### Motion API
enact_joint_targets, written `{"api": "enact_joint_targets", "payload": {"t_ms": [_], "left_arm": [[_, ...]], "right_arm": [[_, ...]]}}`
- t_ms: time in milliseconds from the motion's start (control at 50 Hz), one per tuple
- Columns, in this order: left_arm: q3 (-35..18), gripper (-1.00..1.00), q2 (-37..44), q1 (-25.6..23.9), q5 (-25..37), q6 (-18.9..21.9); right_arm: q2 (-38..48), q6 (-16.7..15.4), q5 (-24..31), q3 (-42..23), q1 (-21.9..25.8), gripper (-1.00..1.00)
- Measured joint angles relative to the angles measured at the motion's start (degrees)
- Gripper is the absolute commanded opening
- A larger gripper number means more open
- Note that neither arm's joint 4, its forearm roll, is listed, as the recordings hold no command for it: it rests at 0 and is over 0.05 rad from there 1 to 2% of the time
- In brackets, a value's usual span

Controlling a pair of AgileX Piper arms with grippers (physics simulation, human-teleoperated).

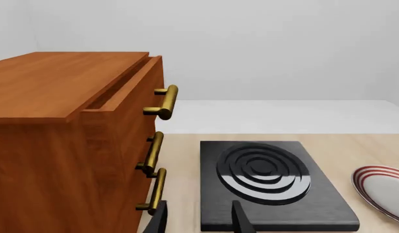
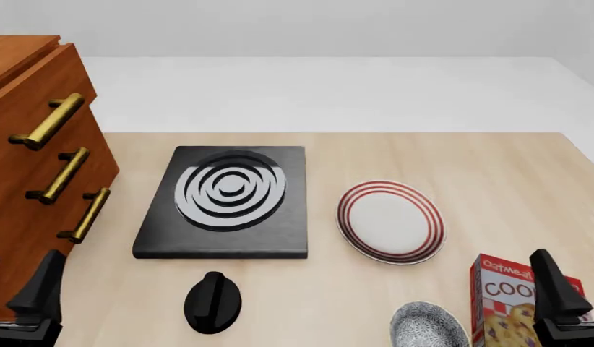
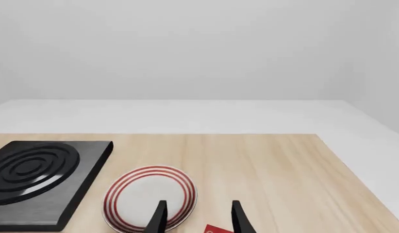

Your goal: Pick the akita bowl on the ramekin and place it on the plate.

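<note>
Akita bowl (image 2: pixel 428 326) sat at near table edge, upright, just left of oatmeal cookie box (image 2: pixel 510 303); ramekin under it not visible. Right gripper (image 3: pixel 196 216) released, fingers parted, holding nothing, hovering near box with plate (image 3: pixel 149 198) ahead. Left gripper (image 1: pixel 198 218) also released, empty, beside wooden drawer cabinet (image 2: pixel 37 166), facing black stove slab (image 2: pixel 227 202). Plate (image 2: pixel 391 220) lay right of slab, well apart from bowl. Black knob (image 2: pixel 212 302) sat in front of slab.

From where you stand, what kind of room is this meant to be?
Probably a mock kitchen in a simulator: a black stove burner slab with its knob, a red-ringed plate, a speckled bowl, and a wooden drawer cabinet on a wooden table.
</note>
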Motion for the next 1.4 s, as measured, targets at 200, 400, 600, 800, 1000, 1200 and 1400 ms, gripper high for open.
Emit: {"api": "enact_joint_targets", "payload": {"t_ms": [200,400,600,800,1000,1200,1400], "left_arm": [[-0.2,1.0,0.1,0.0,0.1,0.0],[-0.2,1.0,0.1,0.0,0.1,0.0],[-0.2,1.0,0.2,0.0,0.1,0.0],[-0.2,1.0,0.3,0.0,0.0,0.0],[-0.3,1.0,0.3,0.0,0.0,0.0],[-0.3,1.0,0.3,0.0,0.1,0.0],[-0.3,1.0,0.5,0.0,-0.1,0.0]], "right_arm": [[0.6,-0.3,-0.6,0.4,0.2,1.0],[1.9,-0.3,-1.6,0.6,0.5,1.0],[6.9,-1.9,-1.8,-3.6,1.0,1.0],[14.9,-2.7,5.6,-16.0,4.6,1.0],[22.6,-0.6,13.9,-27.0,10.6,1.0],[29.8,0.1,20.0,-31.8,16.2,1.0],[35.9,2.4,23.9,-33.4,21.7,1.0]]}}
